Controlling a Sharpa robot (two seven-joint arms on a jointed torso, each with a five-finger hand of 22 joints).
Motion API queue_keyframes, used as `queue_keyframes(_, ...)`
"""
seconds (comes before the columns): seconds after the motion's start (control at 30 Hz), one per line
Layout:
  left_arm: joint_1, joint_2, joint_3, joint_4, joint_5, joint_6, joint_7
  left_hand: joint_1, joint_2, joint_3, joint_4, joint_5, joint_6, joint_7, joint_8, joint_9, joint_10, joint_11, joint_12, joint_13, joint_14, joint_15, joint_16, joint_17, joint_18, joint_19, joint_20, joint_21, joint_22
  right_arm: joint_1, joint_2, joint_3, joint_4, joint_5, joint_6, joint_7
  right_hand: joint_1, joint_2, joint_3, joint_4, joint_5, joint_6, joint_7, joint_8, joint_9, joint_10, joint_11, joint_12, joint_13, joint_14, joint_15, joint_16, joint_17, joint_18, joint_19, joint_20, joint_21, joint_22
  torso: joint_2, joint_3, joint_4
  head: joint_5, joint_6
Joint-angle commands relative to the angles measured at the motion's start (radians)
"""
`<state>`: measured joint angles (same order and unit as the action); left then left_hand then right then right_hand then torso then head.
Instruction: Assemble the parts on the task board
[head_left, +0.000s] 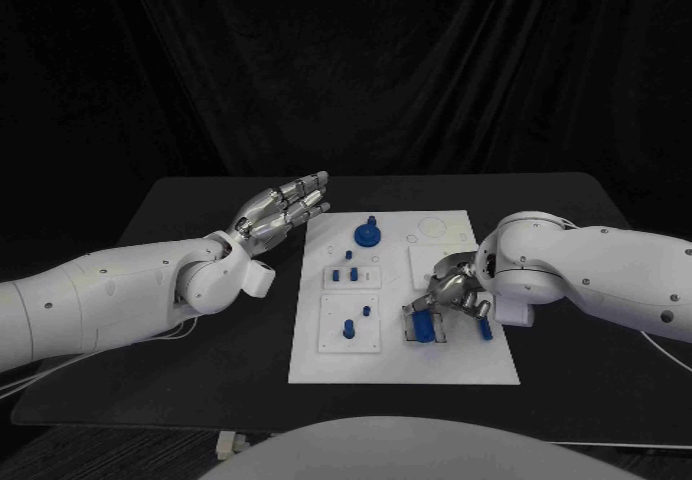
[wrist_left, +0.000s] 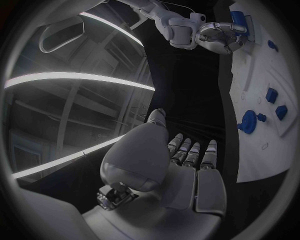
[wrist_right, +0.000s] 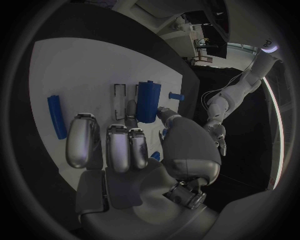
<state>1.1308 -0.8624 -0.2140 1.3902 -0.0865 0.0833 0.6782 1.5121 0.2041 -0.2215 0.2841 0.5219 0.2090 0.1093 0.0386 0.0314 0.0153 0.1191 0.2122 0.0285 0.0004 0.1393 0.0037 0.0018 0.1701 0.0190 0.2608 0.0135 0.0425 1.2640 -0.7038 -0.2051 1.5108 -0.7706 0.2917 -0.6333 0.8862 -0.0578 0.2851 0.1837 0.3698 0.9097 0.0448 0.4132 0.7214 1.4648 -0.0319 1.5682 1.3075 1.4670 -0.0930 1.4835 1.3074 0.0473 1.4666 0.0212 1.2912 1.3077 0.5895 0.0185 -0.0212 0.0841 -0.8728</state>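
Note:
The white task board (head_left: 404, 345) lies mid-table. My right hand (head_left: 450, 295) reaches down onto its right side. There its thumb and a finger pinch an upright blue block (wrist_right: 148, 100), which stands beside a narrow slot (wrist_right: 122, 92). A long blue bar (wrist_right: 56, 116) lies flat on the board next to it, and a small blue peg (wrist_right: 177, 96) stands beyond. My left hand (head_left: 284, 208) hovers left of the board, fingers straight and apart, holding nothing. A round blue knob (head_left: 368, 235) sits near the board's far end.
Small blue pegs (head_left: 343, 272) stand in the board's left panels, with another pair (head_left: 353, 325) nearer me. The left wrist view shows the board (wrist_left: 262, 145), the knob (wrist_left: 247, 121) and my right hand (wrist_left: 219, 35). Black table (head_left: 216, 360) surrounds the board.

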Motion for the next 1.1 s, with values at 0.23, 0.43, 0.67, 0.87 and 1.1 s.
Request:
queue_keyframes(0.23,-0.002,0.002,0.001,0.001,0.007,0.012,0.014,0.011,-0.004,-0.001,0.000,0.005,0.012,0.003,0.005,0.002,-0.001,-0.006,0.006,0.001,0.000,-0.004,-0.003,-0.002,0.011,0.001,0.004,0.005,0.002,-0.004,-0.007,-0.001,0.001,-0.046,-0.013,-0.018,-0.035,0.007,-0.020,0.016,-0.077,0.001,0.005,-0.007,-0.005,0.106,0.007,0.003,0.263,0.067,0.006,-0.010,0.086,0.019,-0.002,0.002,-0.019,0.165,-0.001,0.0001,-0.0006,-0.001,0.000)
queue_keyframes(0.43,-0.002,0.002,0.001,0.001,0.007,0.014,0.012,0.011,-0.004,-0.001,0.000,0.005,0.012,0.003,0.005,0.002,-0.001,-0.006,0.006,0.001,0.000,-0.004,-0.003,-0.002,0.011,0.001,0.004,0.005,0.002,-0.005,-0.007,-0.001,0.002,-0.056,-0.015,-0.018,-0.045,0.005,-0.036,0.022,-0.135,0.001,0.005,-0.008,-0.007,0.106,0.007,0.003,0.263,0.065,0.006,-0.015,0.079,0.020,-0.002,0.002,-0.027,0.163,0.000,0.0000,-0.0001,0.000,0.000)
queue_keyframes(0.67,-0.003,0.004,0.001,0.000,0.007,0.018,0.009,0.011,-0.004,-0.001,-0.001,0.005,0.012,0.004,0.005,0.002,-0.001,-0.006,0.006,0.001,0.000,-0.004,-0.003,-0.002,0.011,0.001,0.004,0.005,0.002,-0.005,-0.005,-0.001,0.001,-0.066,-0.013,-0.018,-0.030,-0.016,-0.068,0.007,-0.230,0.002,0.005,-0.006,-0.008,0.106,0.007,0.003,0.263,0.066,0.006,-0.016,0.078,0.020,0.000,0.002,-0.030,0.164,0.000,0.0001,-0.0006,0.000,0.000)
queue_keyframes(0.87,-0.005,0.005,0.001,-0.001,0.007,0.021,0.007,0.011,-0.004,-0.001,-0.001,0.005,0.012,0.004,0.005,0.002,-0.001,-0.006,0.006,0.001,0.000,-0.004,-0.003,-0.002,0.011,0.001,0.004,0.005,0.002,-0.005,-0.004,-0.001,0.002,-0.070,-0.012,-0.017,-0.037,-0.023,-0.126,0.026,-0.283,0.004,0.004,-0.003,-0.007,0.106,0.006,0.003,0.263,0.066,0.005,-0.017,0.077,0.020,0.002,0.002,-0.032,0.165,0.000,0.0000,-0.0003,-0.001,0.000)
queue_keyframes(1.1,-0.009,0.005,0.001,-0.003,0.007,0.023,0.005,0.011,-0.004,-0.001,-0.001,0.005,0.012,0.004,0.005,0.002,-0.001,-0.006,0.006,0.001,0.000,-0.004,-0.003,-0.002,0.011,0.001,0.004,0.005,0.002,-0.005,-0.006,-0.001,0.003,-0.071,-0.013,-0.017,-0.039,-0.027,-0.179,0.049,-0.311,0.004,0.003,-0.001,-0.006,0.106,0.007,0.003,0.263,0.066,0.004,-0.018,0.077,0.020,0.003,0.001,-0.035,0.166,0.000,0.0001,0.0002,0.000,0.000)
